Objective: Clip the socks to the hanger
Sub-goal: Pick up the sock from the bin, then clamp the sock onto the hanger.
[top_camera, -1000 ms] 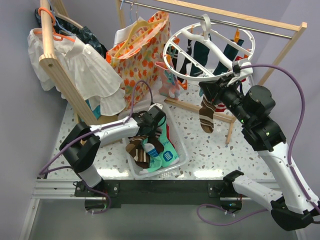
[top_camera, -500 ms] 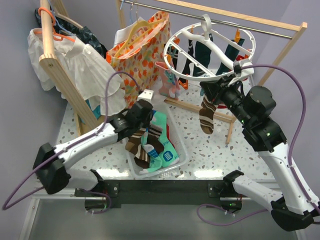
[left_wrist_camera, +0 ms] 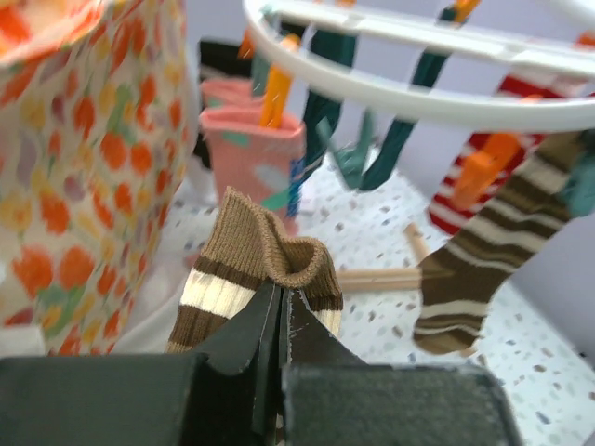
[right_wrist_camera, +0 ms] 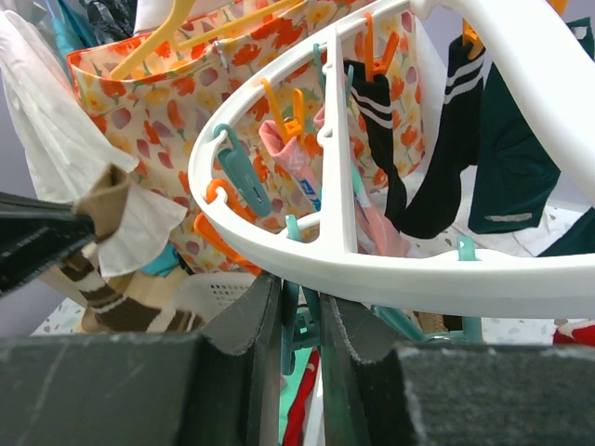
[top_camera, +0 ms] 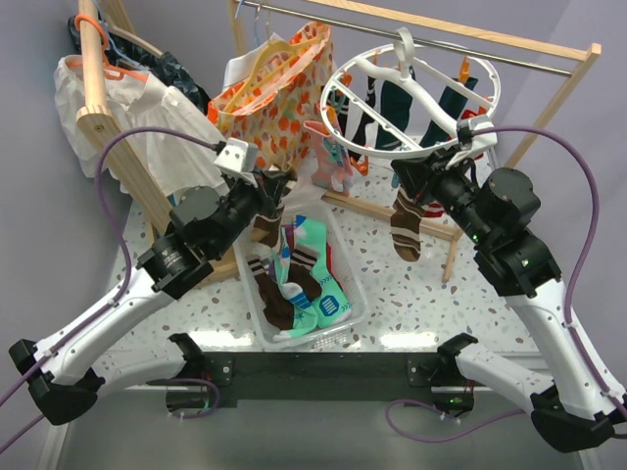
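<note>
The white round hanger [top_camera: 496, 90] hangs from the metal rod, with several dark socks and one brown striped sock [top_camera: 405, 225] clipped to it. My left gripper [top_camera: 268, 196] is shut on the cuff of a brown sock with cream stripes [left_wrist_camera: 244, 243], held up above the white basket [top_camera: 342, 331]. The hanger's ring [left_wrist_camera: 418, 102] shows just ahead of it in the left wrist view. My right gripper [top_camera: 407, 176] is under the ring's near rim [right_wrist_camera: 390, 269], its jaws pressed on a teal clip [right_wrist_camera: 304, 311]. Teal socks [top_camera: 318, 284] and a brown sock [top_camera: 274, 299] lie in the basket.
A floral bag [top_camera: 269, 98] stands behind the basket. A white shirt [top_camera: 167, 137] hangs on the slanted wooden post [top_camera: 118, 147] at the left. A pink sock [top_camera: 333, 162] hangs beside the bag. The wooden rail frame [top_camera: 549, 54] crosses the back right.
My left arm has risen out of the basket and swung back toward the hanger, carrying the brown striped sock. My right gripper has stayed at the clip under the ring.
</note>
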Robot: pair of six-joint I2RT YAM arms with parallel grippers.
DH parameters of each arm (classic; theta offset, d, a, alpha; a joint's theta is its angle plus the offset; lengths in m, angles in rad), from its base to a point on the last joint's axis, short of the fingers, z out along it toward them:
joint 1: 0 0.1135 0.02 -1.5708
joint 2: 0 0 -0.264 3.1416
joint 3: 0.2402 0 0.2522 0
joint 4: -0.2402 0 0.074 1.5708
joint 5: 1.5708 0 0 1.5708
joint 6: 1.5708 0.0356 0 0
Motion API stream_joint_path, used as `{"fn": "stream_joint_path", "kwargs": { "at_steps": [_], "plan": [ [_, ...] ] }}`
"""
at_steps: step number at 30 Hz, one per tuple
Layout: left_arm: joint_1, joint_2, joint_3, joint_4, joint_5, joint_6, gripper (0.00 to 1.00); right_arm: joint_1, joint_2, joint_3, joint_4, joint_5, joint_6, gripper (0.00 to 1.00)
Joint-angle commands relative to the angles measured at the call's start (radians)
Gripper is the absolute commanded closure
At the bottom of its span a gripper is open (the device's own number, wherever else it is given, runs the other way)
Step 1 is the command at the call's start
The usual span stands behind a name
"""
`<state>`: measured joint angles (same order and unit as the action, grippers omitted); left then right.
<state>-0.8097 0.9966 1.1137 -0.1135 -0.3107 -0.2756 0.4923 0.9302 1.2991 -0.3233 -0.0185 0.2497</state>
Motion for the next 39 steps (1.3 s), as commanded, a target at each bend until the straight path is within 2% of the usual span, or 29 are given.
{"fn": "stream_joint_path", "kwargs": {
  "at_steps": [1,6,12,16,19,27,39],
  "plan": [
    [0.004,0.025,0.098,0.212,0.174,0.052,1.00,0.002,0.010,0.031,-0.008,-0.018,0.008,0.90],
    [-0.006,0.075,0.124,0.342,0.301,0.041,1.00,0.002,0.009,0.035,-0.007,-0.014,0.013,0.90],
    [-0.095,0.158,0.071,0.434,0.292,0.075,1.00,0.002,0.004,0.039,0.003,-0.014,0.016,0.90],
    [-0.180,0.233,0.067,0.449,0.240,0.104,1.00,0.002,-0.001,0.029,0.015,-0.018,0.025,0.90],
    [-0.200,0.290,0.069,0.466,0.232,0.087,1.00,0.000,-0.005,0.026,0.020,-0.020,0.026,0.90],
    [-0.217,0.392,0.127,0.437,0.213,0.069,1.00,0.002,-0.018,0.025,0.030,-0.037,0.026,0.90],
    [-0.220,0.435,0.193,0.446,0.208,0.065,1.00,0.002,-0.018,0.020,0.032,-0.063,0.031,0.90]
  ]
}}
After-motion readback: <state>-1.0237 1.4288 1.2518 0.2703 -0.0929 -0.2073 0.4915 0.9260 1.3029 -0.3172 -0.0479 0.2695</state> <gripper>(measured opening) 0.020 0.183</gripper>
